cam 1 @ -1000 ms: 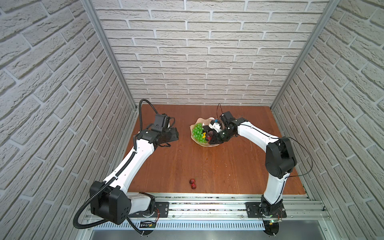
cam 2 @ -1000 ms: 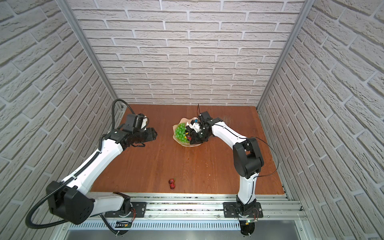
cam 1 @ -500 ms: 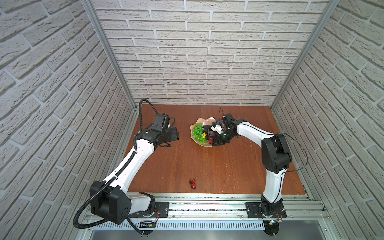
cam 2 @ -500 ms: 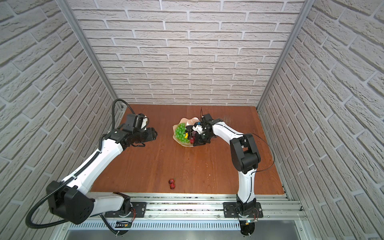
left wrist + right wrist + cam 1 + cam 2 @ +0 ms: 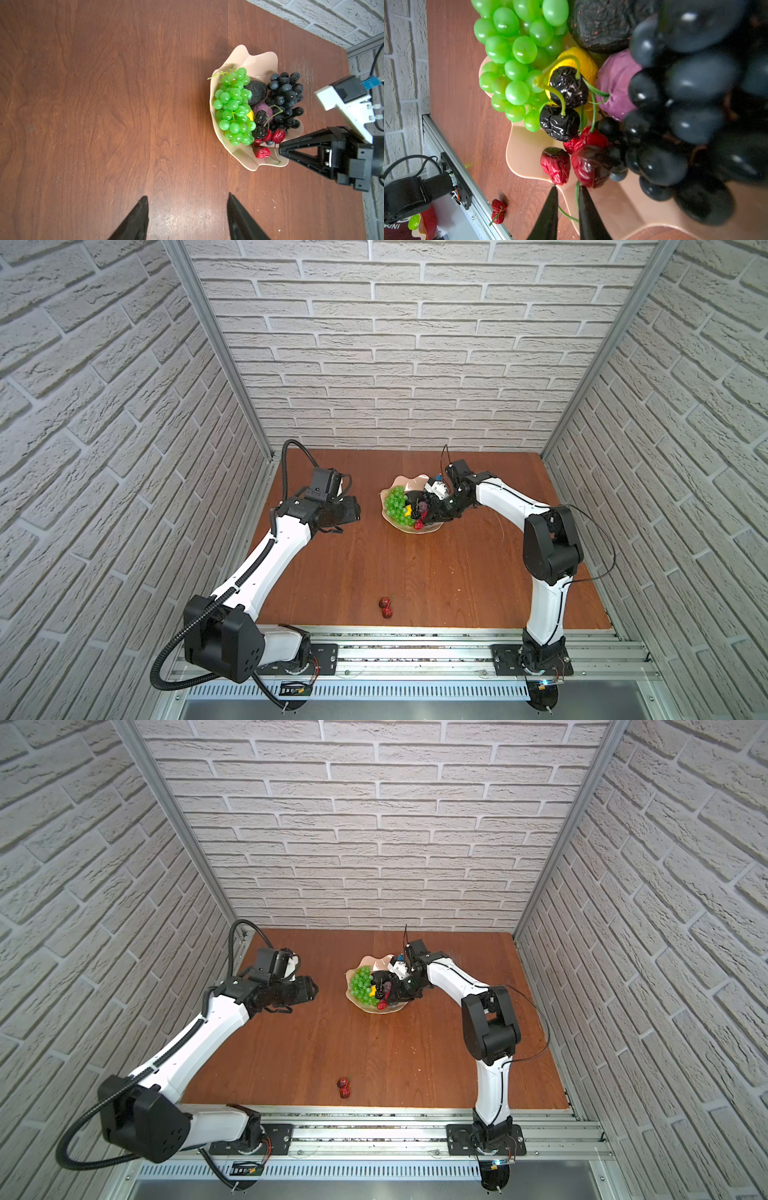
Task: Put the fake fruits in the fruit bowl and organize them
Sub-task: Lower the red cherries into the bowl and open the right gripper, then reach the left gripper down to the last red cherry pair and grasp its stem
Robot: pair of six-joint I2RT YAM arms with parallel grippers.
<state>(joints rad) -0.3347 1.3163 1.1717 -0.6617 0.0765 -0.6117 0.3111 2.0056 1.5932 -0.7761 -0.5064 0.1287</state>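
The pale pink fruit bowl (image 5: pixel 405 480) (image 5: pixel 249 60) sits at the table's back middle. It holds a green grape bunch (image 5: pixel 233 108), a dark grape bunch (image 5: pixel 285 97), an avocado (image 5: pixel 257 91), a lemon (image 5: pixel 583 60), a purple round fruit (image 5: pixel 614 83), black berries (image 5: pixel 566 87) and red cherries (image 5: pixel 556 164). My right gripper (image 5: pixel 566 188) (image 5: pixel 432 516) stands over the bowl's near right rim, jaws a little apart. A green cherry stem runs loose through the gap. My left gripper (image 5: pixel 188 197) (image 5: pixel 353 510) hangs open and empty, left of the bowl.
A pair of red cherries (image 5: pixel 385 607) (image 5: pixel 343 1088) lies on the wooden table near its front edge, in front of the bowl. Brick-patterned walls close in the back and both sides. A metal rail (image 5: pixel 415 649) with the arm bases runs along the front.
My right gripper's jaws have parted slightly at the bowl's rim, and the cherries lie in the bowl. The left arm has hardly moved.
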